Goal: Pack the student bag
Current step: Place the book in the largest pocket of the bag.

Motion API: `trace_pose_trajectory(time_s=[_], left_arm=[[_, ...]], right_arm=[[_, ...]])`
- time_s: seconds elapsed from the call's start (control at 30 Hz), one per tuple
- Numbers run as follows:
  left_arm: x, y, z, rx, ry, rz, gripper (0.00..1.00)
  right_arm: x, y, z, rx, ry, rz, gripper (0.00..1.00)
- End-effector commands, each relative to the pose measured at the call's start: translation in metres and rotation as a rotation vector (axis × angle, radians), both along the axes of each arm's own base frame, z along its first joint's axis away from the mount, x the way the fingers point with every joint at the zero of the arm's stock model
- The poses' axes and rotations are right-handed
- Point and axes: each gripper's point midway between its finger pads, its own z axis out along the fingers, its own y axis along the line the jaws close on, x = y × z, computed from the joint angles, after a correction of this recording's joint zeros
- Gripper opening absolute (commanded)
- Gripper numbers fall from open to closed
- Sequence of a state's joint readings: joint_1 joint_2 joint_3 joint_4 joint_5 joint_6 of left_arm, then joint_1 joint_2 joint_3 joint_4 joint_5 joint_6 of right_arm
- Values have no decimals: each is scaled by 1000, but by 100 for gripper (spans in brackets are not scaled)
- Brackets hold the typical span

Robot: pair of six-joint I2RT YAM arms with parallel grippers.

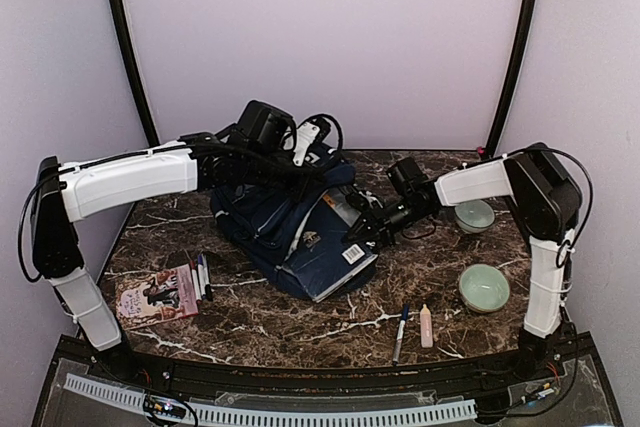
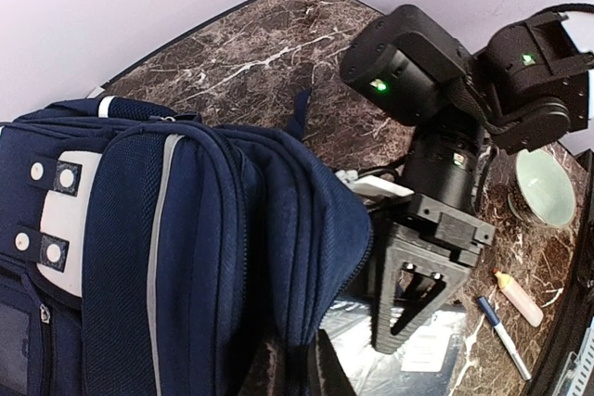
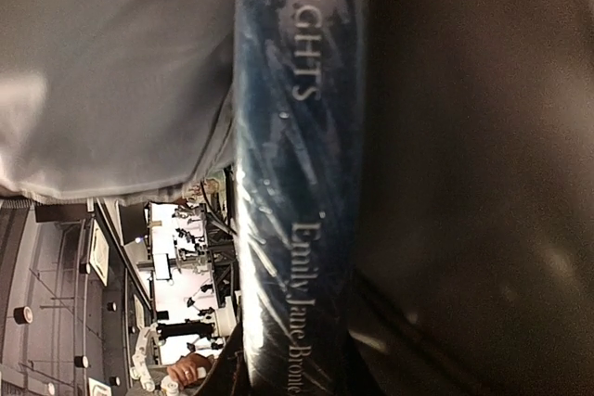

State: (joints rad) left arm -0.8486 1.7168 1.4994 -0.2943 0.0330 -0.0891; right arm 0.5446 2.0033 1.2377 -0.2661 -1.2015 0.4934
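Observation:
The student bag (image 1: 270, 219), a big navy backpack with a white patch (image 2: 65, 220), lies mid-table. My left gripper (image 2: 299, 361) is shut on a fold of its top flap, holding the opening up; in the top view it (image 1: 300, 179) is above the bag. A dark blue hardcover book (image 1: 335, 267) in glossy wrap with a white label sticks out of the bag's mouth. My right gripper (image 1: 362, 232) is shut on it. The right wrist view shows the book's spine (image 3: 297, 183) between the fingers. The left wrist view shows the right gripper's finger (image 2: 413, 294) over the wrapped cover (image 2: 408, 364).
Two pale green bowls (image 1: 474, 215) (image 1: 484, 287) stand at the right. A pen (image 1: 401, 332) and a small pinkish tube (image 1: 426, 325) lie near the front edge. A picture-cover book (image 1: 155, 294) with slim items beside it lies front left.

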Motion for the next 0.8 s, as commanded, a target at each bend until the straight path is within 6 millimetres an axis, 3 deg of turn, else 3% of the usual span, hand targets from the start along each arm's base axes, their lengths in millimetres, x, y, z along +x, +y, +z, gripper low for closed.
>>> trace_pose_trajectory(time_s=[0.0, 0.33, 0.7, 0.77], left_arm=[[-13, 2, 78, -158, -144, -55, 0], [-20, 11, 77, -150, -139, -53, 0], [-23, 18, 72, -142, -134, -37, 0], [-23, 20, 71, -140, -134, -31, 0]], right_arm=[[24, 19, 26, 119, -126, 41, 0], [66, 43, 43, 203, -100, -56, 0], [95, 56, 12, 129, -118, -116, 0], [98, 54, 6, 81, -145, -126, 9]])
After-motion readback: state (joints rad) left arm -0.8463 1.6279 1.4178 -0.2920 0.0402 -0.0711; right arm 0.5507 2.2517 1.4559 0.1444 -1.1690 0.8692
